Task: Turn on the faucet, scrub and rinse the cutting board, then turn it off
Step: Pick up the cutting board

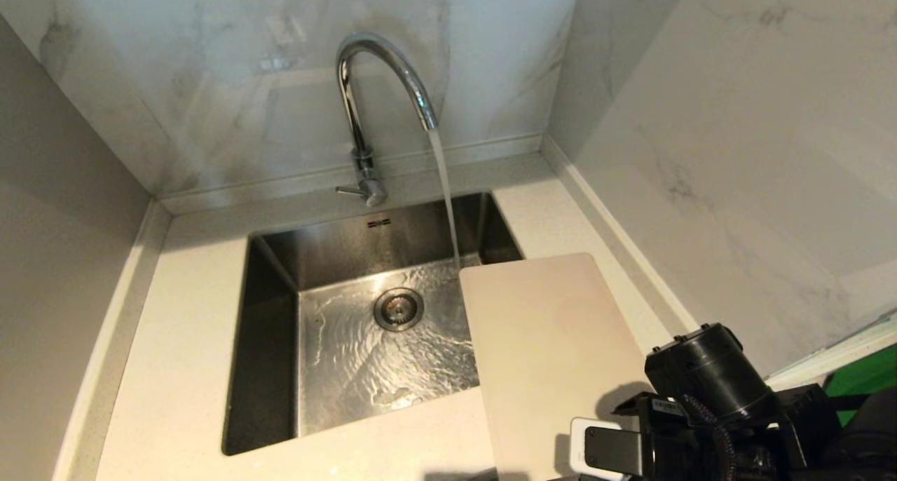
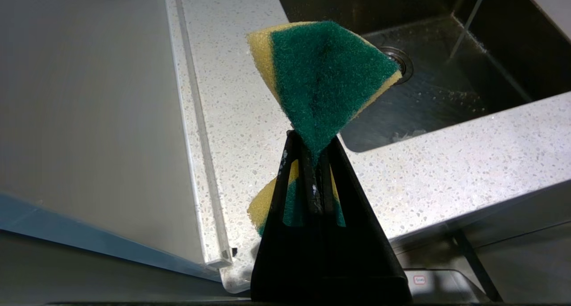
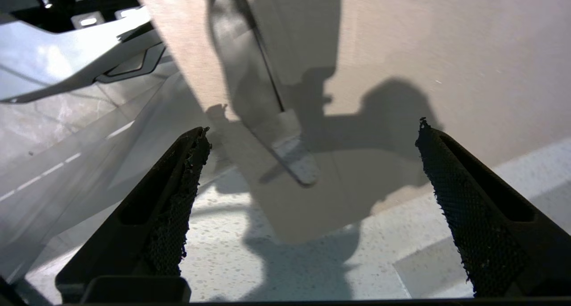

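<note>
Right gripper (image 3: pixel 312 163) jaws spread, over cutting board (image 3: pixel 401 51)

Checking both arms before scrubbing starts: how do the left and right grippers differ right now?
The left gripper is shut on a green-and-yellow sponge; the right gripper is open and empty. The left gripper hangs beside the counter, short of the sink; the right gripper hovers over the cutting board. Both have black fingers.

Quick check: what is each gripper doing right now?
Left gripper: shut on the sponge.
Right gripper: open, empty, above the cutting board.
</note>
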`<state>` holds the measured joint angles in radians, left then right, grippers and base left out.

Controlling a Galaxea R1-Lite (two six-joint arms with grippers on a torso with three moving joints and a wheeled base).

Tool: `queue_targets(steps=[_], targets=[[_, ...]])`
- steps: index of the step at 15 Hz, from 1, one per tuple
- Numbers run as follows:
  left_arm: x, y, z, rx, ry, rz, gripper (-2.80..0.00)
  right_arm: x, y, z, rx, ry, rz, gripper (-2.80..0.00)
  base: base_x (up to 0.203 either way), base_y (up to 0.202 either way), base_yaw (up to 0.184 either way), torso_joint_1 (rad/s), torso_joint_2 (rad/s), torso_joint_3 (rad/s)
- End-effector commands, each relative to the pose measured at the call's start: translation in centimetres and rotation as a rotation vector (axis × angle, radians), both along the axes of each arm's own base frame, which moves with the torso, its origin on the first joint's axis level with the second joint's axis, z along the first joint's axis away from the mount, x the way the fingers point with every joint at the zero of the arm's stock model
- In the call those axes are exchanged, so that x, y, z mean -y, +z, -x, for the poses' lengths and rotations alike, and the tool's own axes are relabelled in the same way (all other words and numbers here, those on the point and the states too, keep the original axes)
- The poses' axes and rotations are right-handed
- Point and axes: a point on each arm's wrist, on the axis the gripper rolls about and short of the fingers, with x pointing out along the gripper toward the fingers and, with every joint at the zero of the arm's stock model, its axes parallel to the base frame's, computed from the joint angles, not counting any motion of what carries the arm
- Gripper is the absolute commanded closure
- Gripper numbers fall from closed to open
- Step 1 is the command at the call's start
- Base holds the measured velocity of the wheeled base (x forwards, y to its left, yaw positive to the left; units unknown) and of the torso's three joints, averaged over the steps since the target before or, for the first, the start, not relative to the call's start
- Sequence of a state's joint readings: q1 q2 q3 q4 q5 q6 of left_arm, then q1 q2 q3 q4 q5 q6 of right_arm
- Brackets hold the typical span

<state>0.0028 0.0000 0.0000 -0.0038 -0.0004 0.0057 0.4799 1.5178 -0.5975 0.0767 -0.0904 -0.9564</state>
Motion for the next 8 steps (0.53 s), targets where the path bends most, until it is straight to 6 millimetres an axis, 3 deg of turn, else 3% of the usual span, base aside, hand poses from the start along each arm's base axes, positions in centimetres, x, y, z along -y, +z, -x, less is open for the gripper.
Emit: queue_targets(steps=[1, 8], targets=[[0.0, 0.0, 0.0, -0.002, 0.001, 0.0, 0.0, -0.6, -0.6, 0.4, -0.026, 0.039, 0.017, -2.8, 0.0, 0.0, 0.0, 0.0, 0.0, 0.0], [0.0, 0.0, 0.0, -0.002, 0.001, -0.002, 0.0, -1.3, -2.7, 0.6, -0.107, 0.065, 0.065, -2.8, 0.0, 0.0, 0.0, 0.0, 0.0, 0.0]])
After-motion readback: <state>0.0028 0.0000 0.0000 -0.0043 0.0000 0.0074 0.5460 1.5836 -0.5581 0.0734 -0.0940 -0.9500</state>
